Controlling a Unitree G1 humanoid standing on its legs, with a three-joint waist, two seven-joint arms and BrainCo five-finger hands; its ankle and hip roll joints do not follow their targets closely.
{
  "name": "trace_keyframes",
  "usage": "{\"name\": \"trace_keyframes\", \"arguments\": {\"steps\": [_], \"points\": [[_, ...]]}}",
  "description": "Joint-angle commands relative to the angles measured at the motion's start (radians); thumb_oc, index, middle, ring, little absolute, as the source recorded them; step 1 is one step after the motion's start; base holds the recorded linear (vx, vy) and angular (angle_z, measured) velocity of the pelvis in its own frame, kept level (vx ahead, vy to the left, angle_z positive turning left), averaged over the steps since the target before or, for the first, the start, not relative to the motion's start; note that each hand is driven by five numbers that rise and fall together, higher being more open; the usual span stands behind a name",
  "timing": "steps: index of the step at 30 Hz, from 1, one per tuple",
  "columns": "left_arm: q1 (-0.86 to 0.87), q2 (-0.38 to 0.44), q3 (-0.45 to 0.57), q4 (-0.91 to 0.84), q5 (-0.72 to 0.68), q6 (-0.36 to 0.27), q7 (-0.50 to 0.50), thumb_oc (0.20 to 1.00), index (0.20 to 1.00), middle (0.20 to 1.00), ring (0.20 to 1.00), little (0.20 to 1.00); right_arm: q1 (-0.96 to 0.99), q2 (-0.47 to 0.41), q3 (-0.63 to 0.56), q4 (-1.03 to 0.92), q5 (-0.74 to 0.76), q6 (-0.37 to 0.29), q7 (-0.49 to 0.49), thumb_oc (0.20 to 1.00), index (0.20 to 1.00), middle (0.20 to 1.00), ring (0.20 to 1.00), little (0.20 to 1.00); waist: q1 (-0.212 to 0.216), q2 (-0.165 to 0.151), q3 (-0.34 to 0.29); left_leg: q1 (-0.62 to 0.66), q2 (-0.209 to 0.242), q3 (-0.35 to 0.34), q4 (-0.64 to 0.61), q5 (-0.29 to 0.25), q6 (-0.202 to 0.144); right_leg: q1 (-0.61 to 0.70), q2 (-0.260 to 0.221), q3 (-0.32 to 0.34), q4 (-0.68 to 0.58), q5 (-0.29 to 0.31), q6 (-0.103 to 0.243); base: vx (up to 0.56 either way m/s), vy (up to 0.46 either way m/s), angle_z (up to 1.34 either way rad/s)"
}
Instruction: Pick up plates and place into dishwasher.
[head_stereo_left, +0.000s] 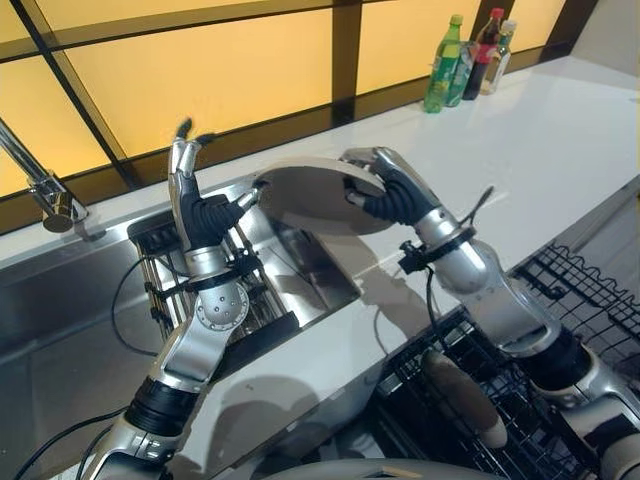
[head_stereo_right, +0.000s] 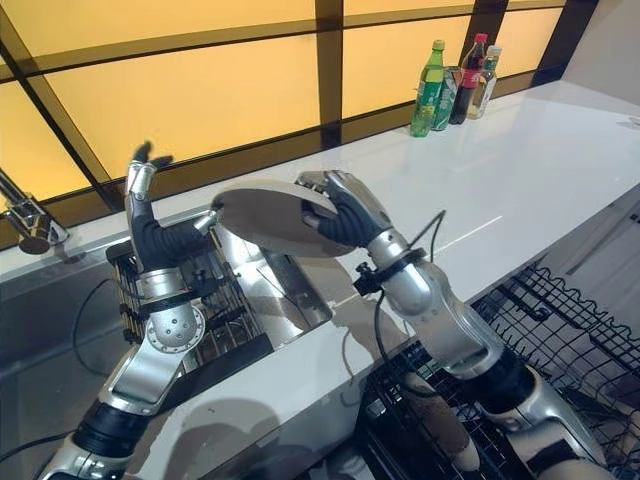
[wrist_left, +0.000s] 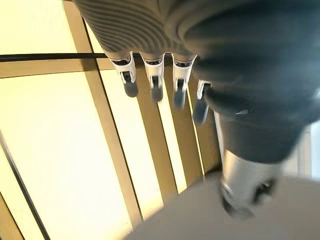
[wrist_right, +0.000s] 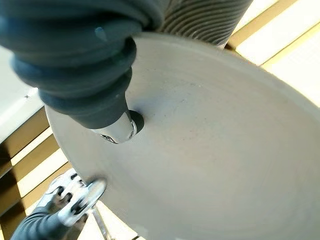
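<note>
Partly, the grey plate (head_stereo_left: 312, 193) is being covered at its 3 o'clock edge by the right hand (head_stereo_left: 392, 192), whose fingers are curling over the rim while the thumb is pressing the underside, as the right wrist view is showing; the plate is being held in the air, tilted, above the steel sink (head_stereo_left: 60, 320) and the edge of the white countertop (head_stereo_left: 560, 140). Its face is looking smooth, matte and round with a shallow raised rim. At 9 o'clock of the plate the left hand (head_stereo_left: 188, 195) is standing upright with its fingers straight and spread, gripping nothing, its thumb tip lying just at the plate's edge; whether it is touching cannot be told. Below that hand a dark wire drying rack (head_stereo_left: 190, 270) is sitting in the sink, much of it hidden by the left arm. A chrome faucet (head_stereo_left: 40, 185) is being cut off at 9 o'clock. At 5 o'clock the black wire dishwasher rack (head_stereo_left: 560, 300) is lying open, partly hidden by the right arm, with a pale rounded piece (head_stereo_left: 465, 400) in it that is hard to make out. Three bottles (head_stereo_left: 470, 60), one green, are standing at 1 o'clock against the amber window panels (head_stereo_left: 200, 70).
</note>
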Motion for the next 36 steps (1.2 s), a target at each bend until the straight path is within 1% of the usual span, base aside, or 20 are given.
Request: {"name": "trace_keyframes", "arguments": {"steps": [1, 5, 6, 8, 12, 17, 19, 20, 24, 28, 32, 36], "points": [[0.015, 0.128, 0.145, 0.008, -0.001, -0.048, 0.041, 1.0, 1.0, 1.0, 1.0, 1.0, 0.054, -0.09, -0.135, 0.002, -0.077, -0.046, -0.06, 0.2, 0.2, 0.2, 0.2, 0.2, -0.023, -0.067, -0.059, 0.033, -0.071, 0.08, 0.005, -0.085, 0.066, -0.009, -0.052, 0.09, -0.027, 0.054, 0.083, 0.02, -0.099, -0.05], [0.085, 0.16, 0.224, 0.018, -0.009, -0.043, 0.018, 1.0, 1.0, 1.0, 1.0, 1.0, 0.196, -0.144, -0.282, 0.013, -0.09, -0.058, -0.08, 0.2, 0.2, 0.2, 0.2, 0.2, -0.054, -0.062, -0.069, 0.038, -0.061, 0.109, 0.001, -0.085, 0.064, -0.012, -0.043, 0.116, -0.043, 0.065, 0.083, 0.03, -0.105, -0.15], [0.09, 0.163, 0.23, 0.02, -0.009, -0.038, 0.016, 1.0, 1.0, 1.0, 1.0, 1.0, 0.206, -0.147, -0.293, 0.014, -0.096, -0.047, -0.087, 0.2, 0.2, 0.2, 0.2, 0.2, -0.055, -0.061, -0.07, 0.039, -0.06, 0.112, 0.001, -0.085, 0.063, -0.013, -0.042, 0.119, -0.044, 0.066, 0.083, 0.03, -0.109, -0.24], [0.13, 0.177, 0.28, 0.052, -0.009, -0.053, 0.017, 1.0, 1.0, 1.0, 1.0, 1.0, 0.282, -0.158, -0.363, 0.039, -0.097, -0.075, -0.103, 0.2, 0.2, 0.2, 0.2, 0.2, -0.074, -0.057, -0.072, 0.041, -0.055, 0.131, 0.003, -0.087, 0.062, -0.016, -0.037, 0.134, -0.052, 0.071, 0.081, 0.04, -0.109, -0.21], [0.176, 0.2, 0.345, 0.092, -0.002, -0.055, 0.013, 1.0, 1.0, 1.0, 1.0, 1.0, 0.373, -0.163, -0.447, 0.074, -0.104, -0.072, -0.119, 0.2, 0.2, 0.2, 0.2, 0.2, -0.096, -0.049, -0.073, 0.046, -0.043, 0.158, 0.005, -0.093, 0.058, -0.017, -0.028, 0.155, -0.064, 0.076, 0.075, 0.04, -0.118, -0.24], [0.225, 0.216, 0.406, 0.127, 0.01, -0.058, -0.007, 1.0, 1.0, 1.0, 1.0, 1.0, 0.459, -0.152, -0.518, 0.111, -0.107, -0.043, -0.12, 0.2, 0.2, 0.2, 0.2, 0.2, -0.123, -0.042, -0.067, 0.054, -0.028, 0.184, 0.002, -0.094, 0.049, -0.012, -0.019, 0.176, -0.083, 0.08, 0.072, 0.06, -0.128, -0.21], [0.239, 0.22, 0.426, 0.137, 0.018, -0.061, -0.009, 1.0, 1.0, 1.0, 1.0, 1.0, 0.494, -0.15, -0.543, 0.139, -0.104, -0.052, -0.122, 0.2, 0.2, 0.2, 0.2, 0.2, -0.134, -0.037, -0.06, 0.049, -0.02, 0.194, 0.005, -0.092, 0.043, -0.016, -0.019, 0.183, -0.087, 0.083, 0.071, 0.06, -0.109, -0.21], [0.241, 0.222, 0.428, 0.14, 0.021, -0.059, -0.011, 1.0, 1.0, 1.0, 1.0, 1.0, 0.501, -0.151, -0.546, 0.147, -0.1, -0.051, -0.122, 0.2, 0.2, 0.2, 0.2, 0.2, -0.136, -0.034, -0.059, 0.053, -0.017, 0.194, 0.003, -0.101, 0.041, -0.011, -0.018, 0.185, -0.091, 0.075, 0.072, 0.07, -0.102, -0.13], [0.217, 0.224, 0.409, 0.158, 0.035, -0.045, 0.021, 1.0, 1.0, 1.0, 1.0, 1.0, 0.481, -0.159, -0.523, 0.208, -0.092, -0.042, -0.151, 0.2, 0.2, 0.2, 0.2, 0.2, -0.142, -0.022, -0.021, 0.013, -0.009, 0.191, 0.025, -0.098, 0.033, -0.045, -0.016, 0.196, -0.08, 0.076, 0.068, -0.07, -0.091, -0.15], [0.172, 0.236, 0.386, 0.182, 0.043, -0.025, 0.061, 1.0, 1.0, 1.0, 1.0, 1.0, 0.428, -0.171, -0.475, 0.294, -0.075, -0.027, -0.193, 0.2, 0.2, 0.2, 0.2, 0.2, -0.143, -0.009, 0.022, -0.036, -0.004, 0.184, 0.05, -0.091, 0.024, -0.091, -0.012, 0.205, -0.059, 0.077, 0.064, -0.11, -0.074, -0.11], [0.11, 0.262, 0.355, 0.193, 0.042, 0.012, 0.118, 1.0, 1.0, 1.0, 1.0, 1.0, 0.348, -0.187, -0.422, 0.377, -0.027, -0.002, -0.247, 0.2, 0.2, 0.2, 0.2, 0.2, -0.142, 0.001, 0.097, -0.106, 0.002, 0.169, 0.081, -0.076, 0.015, -0.144, -0.004, 0.21, -0.038, 0.079, 0.055, -0.17, -0.073, -0.01], [0.068, 0.291, 0.34, 0.2, 0.03, 0.033, 0.163, 1.0, 1.0, 1.0, 1.0, 1.0, 0.285, -0.194, -0.366, 0.445, 0.017, 0.011, -0.286, 0.2, 0.2, 0.2, 0.2, 0.2, -0.137, 0.004, 0.165, -0.16, 0.008, 0.154, 0.093, -0.054, 0.005, -0.182, 0.0, 0.204, -0.029, 0.081, 0.051, -0.14, -0.068, 0.01]]}}
